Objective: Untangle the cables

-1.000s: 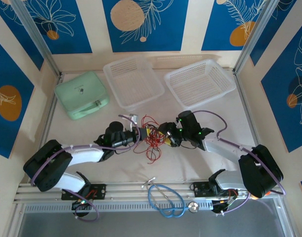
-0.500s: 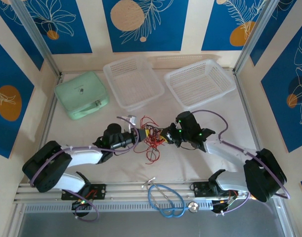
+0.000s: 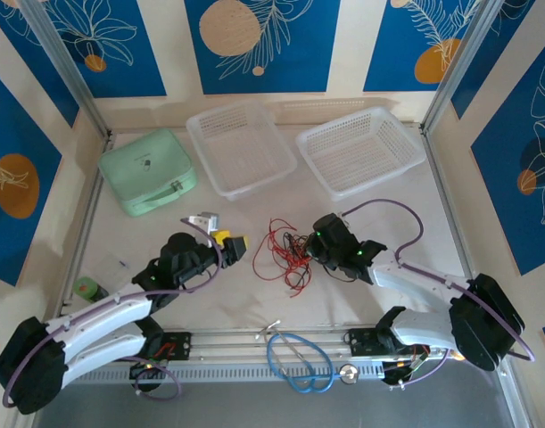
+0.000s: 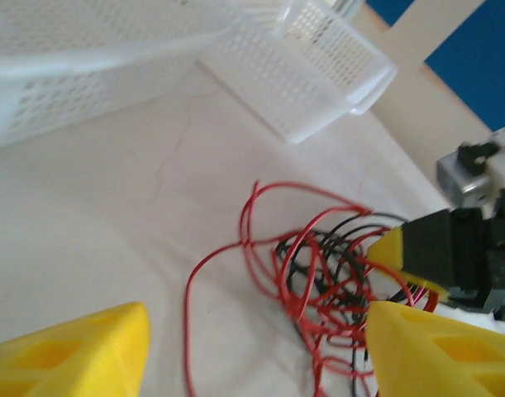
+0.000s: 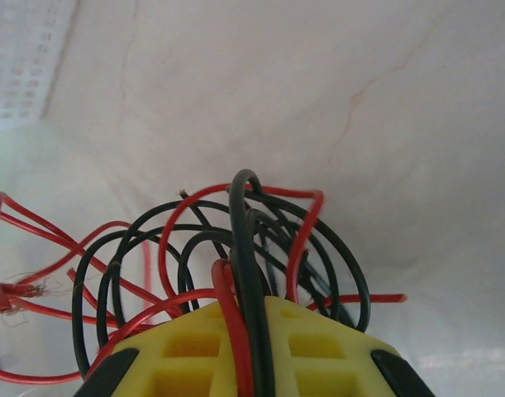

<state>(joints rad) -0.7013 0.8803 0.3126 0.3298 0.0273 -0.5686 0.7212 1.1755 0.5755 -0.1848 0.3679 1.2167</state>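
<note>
The cables [image 3: 285, 254] are thin red and black wires in one loose tangle at mid-table. My right gripper [image 3: 308, 249] presses against the tangle's right side, shut on several red and black strands; in the right wrist view those cables [image 5: 235, 240] arch up out of the closed yellow fingers [image 5: 318, 339] of the gripper [image 5: 252, 318]. My left gripper [image 3: 229, 242] stands open a short way left of the tangle, touching no wire. In the left wrist view the left gripper [image 4: 252, 356] has its yellow fingertips [image 4: 70, 356] wide apart, with the cables [image 4: 318, 273] ahead and the right gripper [image 4: 450, 248] behind them.
Two white mesh baskets [image 3: 241, 147] [image 3: 361, 150] stand at the back, with a mint green case [image 3: 147, 171] at the back left. A thick blue cable loop [image 3: 299, 361] lies on the front rail. A small green object [image 3: 86, 287] sits near the left edge.
My left gripper has opened, let go of the tangle and drawn back to the left. The right gripper has shut on the wires, and the tangle has shifted slightly right.
</note>
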